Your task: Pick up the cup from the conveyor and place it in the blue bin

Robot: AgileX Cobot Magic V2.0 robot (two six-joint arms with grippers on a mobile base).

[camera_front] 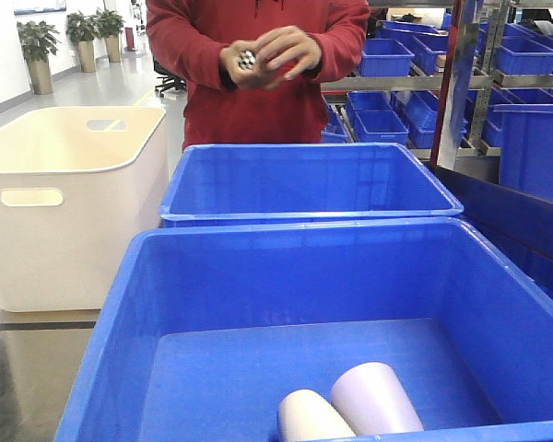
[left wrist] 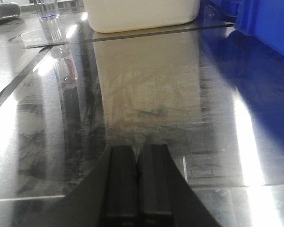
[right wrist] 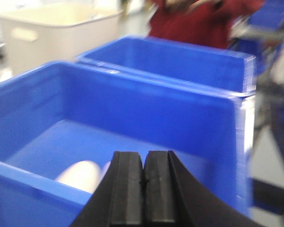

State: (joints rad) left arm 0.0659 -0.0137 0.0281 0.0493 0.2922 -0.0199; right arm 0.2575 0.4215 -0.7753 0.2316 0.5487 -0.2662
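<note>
Right gripper (right wrist: 144,189): nearest in the right wrist view — its two black pads are pressed together with nothing between them, moving on the near side of the blue bin (right wrist: 132,104).
Left gripper (left wrist: 138,182): pads likewise closed flat on each other, empty, low over a shiny reflective table surface (left wrist: 146,94), beside and clear of the bin.
Cups in bin: two pale cups (camera_front: 346,405) lie on their sides on the bin floor, touching, close to the near wall; the right wrist view shows one as a blurred pale shape left of the closed pads.
Cup versus jaws: neither gripper holds a cup; those in sight are already inside the bin, apart from the right gripper.
Conveyor: not visible in any view, so whether another cup is waiting on it cannot be told.
Step in hand: as I judge it, a placing looks finished — the arms appear to be between cycles.
Next move: it would call for turning an arm toward the conveyor, opening the jaws wide enough for a cup and closing round its wall; the pads must part first.
Further back: a second blue crate (camera_front: 304,180) stands behind the bin, a cream-white tub (camera_front: 69,198) to its left.
Farthest: a person in a red top (camera_front: 258,64) stands behind the crates, holding a small object in both hands.
</note>
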